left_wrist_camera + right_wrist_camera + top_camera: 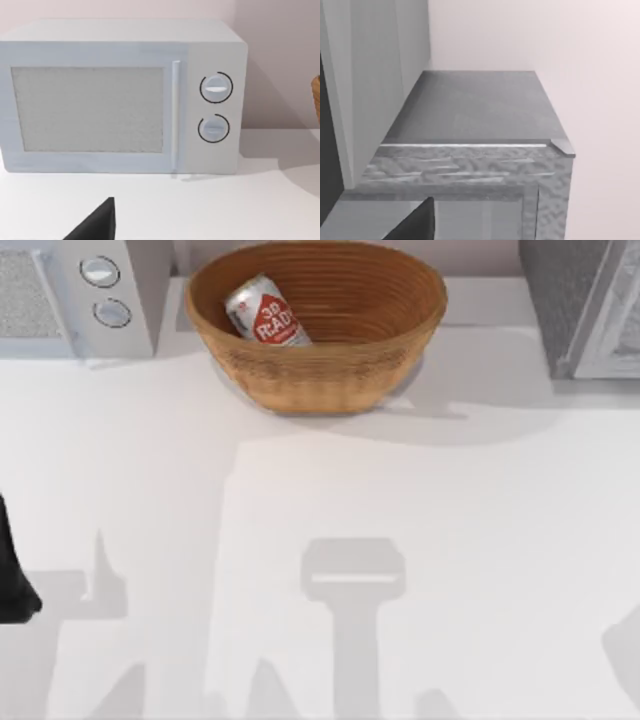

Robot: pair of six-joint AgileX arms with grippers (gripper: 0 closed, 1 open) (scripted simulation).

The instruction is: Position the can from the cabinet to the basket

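While the white table [420, 540] takes up most of what we see from above, the back edge is where the stuff sits: a white microwave [75, 295] at the top view's left corner, a grey cabinet [585, 305] at the right corner, and the basket [316, 370] between them. Our can [266, 312] is already lying tilted on its side inside the basket, resting against the inner wall on the left half, label facing up. Our left arm [14, 575] is parked way back at the left edge of the table, well apart from the basket, just a dark bit poking in. Its wrist camera faces the microwave front-on, with a dark finger [96, 223] tip at the edge; honestly we can't tell if that gripper is open or closed. Over on our right arm, the wrist camera looks at the cabinet top, dark finger [415, 224] low down, and same deal, can't tell.
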